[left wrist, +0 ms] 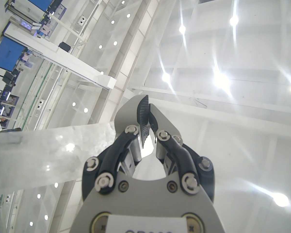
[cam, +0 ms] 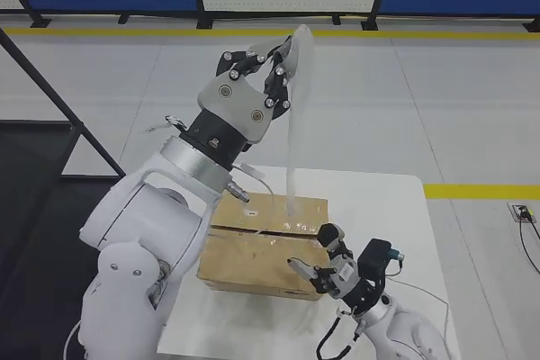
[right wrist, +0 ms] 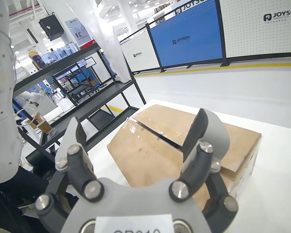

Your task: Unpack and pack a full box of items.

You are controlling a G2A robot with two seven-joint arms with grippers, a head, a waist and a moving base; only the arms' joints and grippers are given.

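1. The white table (cam: 382,193) carries the cardboard box (cam: 252,256) (right wrist: 148,151), which lies just ahead of the right gripper's jaws; its top flaps are down, with a slit between them
2. Past the box, off to one side of those jaws, stands a black shelf rack (right wrist: 63,65); the pale floor (cam: 450,108) has a yellow line (cam: 490,191), and blue and white fence panels (right wrist: 191,39) close the room far behind
3. The right gripper (cam: 313,254) (right wrist: 138,127) sits low at the box's near edge, jaws spread wide and holding nothing; whether a fingertip touches the cardboard cannot be told
4. The left gripper (cam: 283,49) (left wrist: 148,120) is high above the box, jaws pressed together on the end of a clear tape strip (cam: 292,144) (left wrist: 51,151) that hangs from them with its lower end free in the air
5. Beyond the left jaws are the ceiling lights (left wrist: 234,20)
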